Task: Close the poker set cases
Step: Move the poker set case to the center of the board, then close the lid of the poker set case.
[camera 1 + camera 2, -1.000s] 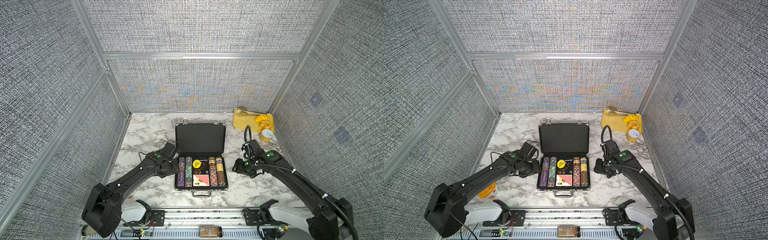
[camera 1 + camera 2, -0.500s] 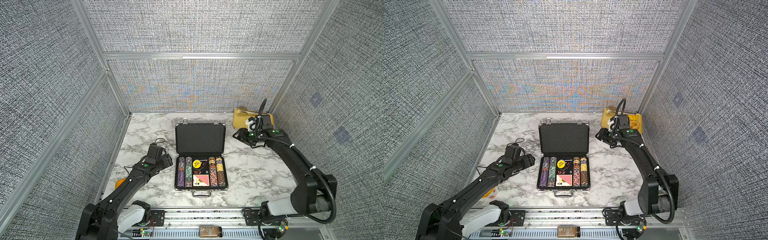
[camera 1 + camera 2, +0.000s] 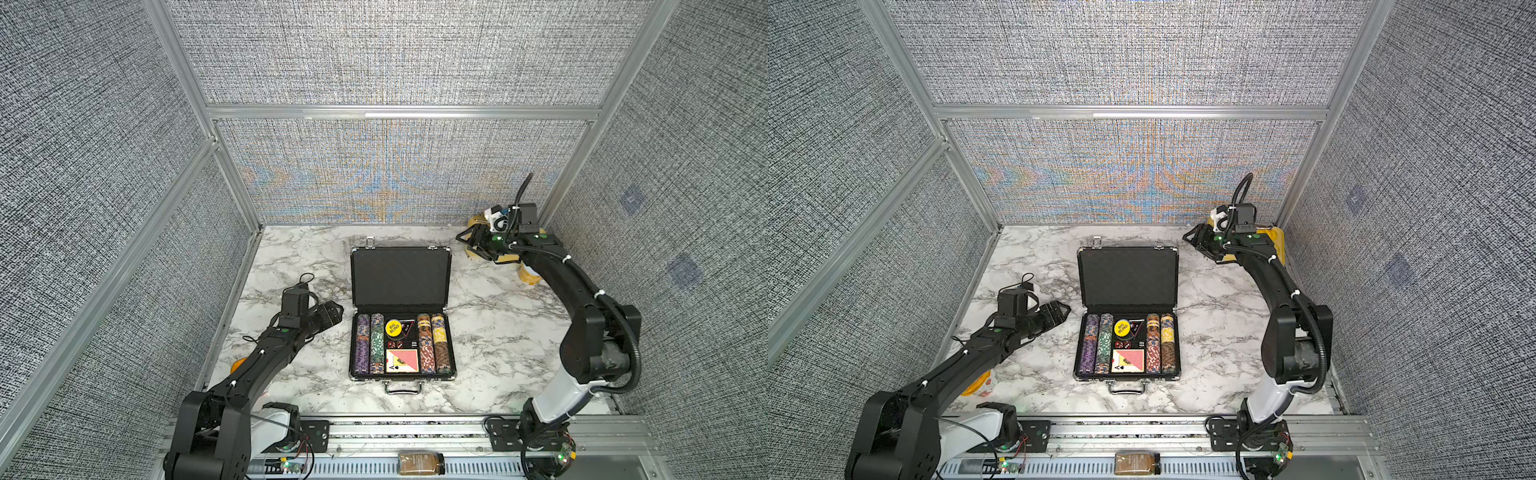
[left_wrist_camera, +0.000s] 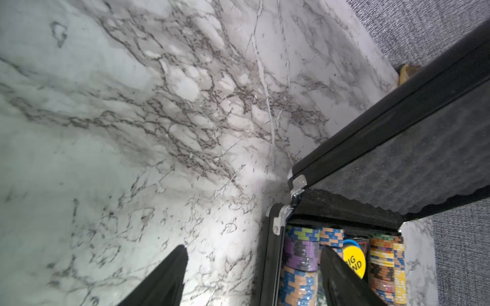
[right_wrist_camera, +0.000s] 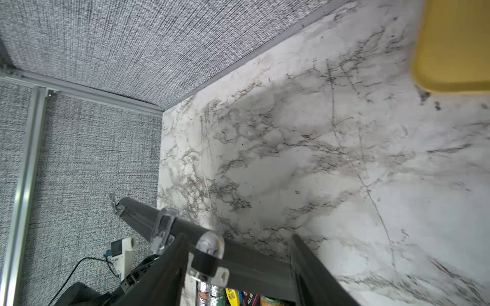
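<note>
Two empty hands flank the black ribbed briefcase-style poker case (image 3: 403, 377), open on the marble counter (image 3: 498, 332), its lid (image 3: 401, 278) upright along its 12 o'clock side. Left hand (image 3: 336, 316) gapes wide at 9 o'clock; right hand (image 3: 464, 246), jaws apart at 1 o'clock, is nearer the lid's top edge.

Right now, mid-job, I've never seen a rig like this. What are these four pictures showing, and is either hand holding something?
Two black robot arms stand at the near edge of a marble table, each ending in a two-fingered hand. Two pictures look down on the whole scene, nearly identical; the other two come from a camera on each wrist. In the middle lies the poker case, open, lid raised, with chip rows and cards inside. A yellow tray sits in the far right corner. The left hand hovers beside the case's left side; the right hand is near the lid's far right corner. Both are open and hold nothing.
</note>
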`<action>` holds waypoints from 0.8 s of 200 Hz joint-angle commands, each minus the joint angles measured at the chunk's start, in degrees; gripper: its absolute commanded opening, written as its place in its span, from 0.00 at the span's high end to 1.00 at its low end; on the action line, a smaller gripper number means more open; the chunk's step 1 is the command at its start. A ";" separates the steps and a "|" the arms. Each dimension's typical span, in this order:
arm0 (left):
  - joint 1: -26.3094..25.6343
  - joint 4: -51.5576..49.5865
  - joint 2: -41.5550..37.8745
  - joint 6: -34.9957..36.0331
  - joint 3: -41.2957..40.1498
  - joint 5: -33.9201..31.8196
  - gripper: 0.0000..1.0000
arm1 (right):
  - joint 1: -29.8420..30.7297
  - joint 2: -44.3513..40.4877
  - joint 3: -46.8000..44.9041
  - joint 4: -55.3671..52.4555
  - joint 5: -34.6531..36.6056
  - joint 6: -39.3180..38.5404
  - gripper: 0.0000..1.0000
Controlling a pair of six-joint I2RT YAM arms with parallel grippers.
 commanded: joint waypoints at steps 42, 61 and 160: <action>1.15 3.03 2.97 2.36 2.17 5.44 0.20 | 2.37 3.54 2.00 -0.64 -6.12 0.03 0.40; 1.32 2.35 2.77 2.63 2.23 5.39 0.21 | 2.91 3.83 1.57 -0.82 -6.75 -0.02 0.44; 2.17 1.57 2.45 3.42 2.38 4.96 0.21 | 4.56 -0.40 -3.54 -0.38 -8.87 -0.02 0.56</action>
